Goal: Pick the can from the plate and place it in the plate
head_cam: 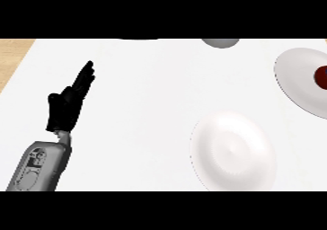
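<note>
While the can (324, 77) sits on the far-right plate (300, 81), partly cut by the frame edge, you see in the head view that the pick has not begun. Your left hand (68, 101) rests at the left, fingers straight and released, holding nothing; your right hand does not show. The next move, as judged, calls for a reach to the can, then a carry to the empty white plate (232, 150) nearer you. A grey object (220, 42), possibly a bowl, lies at the far edge, well apart from that path.
</note>
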`<state>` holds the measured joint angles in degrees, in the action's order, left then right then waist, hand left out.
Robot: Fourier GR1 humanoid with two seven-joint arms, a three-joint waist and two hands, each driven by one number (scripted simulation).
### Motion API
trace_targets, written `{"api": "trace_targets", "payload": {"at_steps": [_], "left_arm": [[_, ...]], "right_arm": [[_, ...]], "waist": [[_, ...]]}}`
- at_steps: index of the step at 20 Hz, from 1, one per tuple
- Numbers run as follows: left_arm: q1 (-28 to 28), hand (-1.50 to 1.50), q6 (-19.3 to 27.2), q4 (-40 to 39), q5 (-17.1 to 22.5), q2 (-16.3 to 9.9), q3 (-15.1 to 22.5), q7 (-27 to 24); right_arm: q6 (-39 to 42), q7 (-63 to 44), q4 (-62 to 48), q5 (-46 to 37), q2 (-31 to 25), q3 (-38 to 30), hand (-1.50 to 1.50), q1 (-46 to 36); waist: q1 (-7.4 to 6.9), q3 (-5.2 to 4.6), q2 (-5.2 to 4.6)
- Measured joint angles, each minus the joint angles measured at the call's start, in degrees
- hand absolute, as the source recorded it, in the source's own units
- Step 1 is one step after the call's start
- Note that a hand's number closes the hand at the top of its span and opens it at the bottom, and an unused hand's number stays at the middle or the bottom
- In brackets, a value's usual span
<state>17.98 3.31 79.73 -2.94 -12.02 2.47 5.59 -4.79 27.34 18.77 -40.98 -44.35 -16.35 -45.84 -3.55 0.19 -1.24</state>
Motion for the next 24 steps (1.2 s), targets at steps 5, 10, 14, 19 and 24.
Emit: {"api": "trace_targets", "payload": {"at_steps": [5, 10, 14, 19, 24], "left_arm": [[0.8, 0.00, -0.1, -0.4, -0.2, 0.8, 0.4, -0.2], [0.4, 0.00, 0.2, 0.0, -0.7, 1.3, 0.8, -0.2], [0.3, 0.00, 0.0, 0.3, -0.8, 0.8, 0.5, -0.1], [0.2, 0.00, -0.3, -0.2, -0.4, 0.4, -0.5, -0.6], [-0.5, 0.00, 0.1, -0.2, -0.8, 0.6, -0.4, -0.6]], "right_arm": [[-1.0, -4.3, -5.9, -0.8, 3.8, 0.0, -1.50, -2.6], [-0.2, -3.6, -9.3, 0.9, 5.4, -2.1, -1.50, -3.3], [1.1, -2.1, -10.3, 3.7, 6.9, -4.9, -1.50, -4.4], [3.8, 1.6, -10.4, 10.8, 5.6, -11.9, -1.50, -4.4], [6.2, 1.4, -11.0, 16.8, 1.1, -18.0, -1.50, -3.7]], "waist": [[-0.46, 0.08, -0.33], [-0.51, 0.15, -0.44], [-0.54, 0.18, -0.44], [0.30, 0.19, -0.32], [0.81, 0.18, -0.22]]}}
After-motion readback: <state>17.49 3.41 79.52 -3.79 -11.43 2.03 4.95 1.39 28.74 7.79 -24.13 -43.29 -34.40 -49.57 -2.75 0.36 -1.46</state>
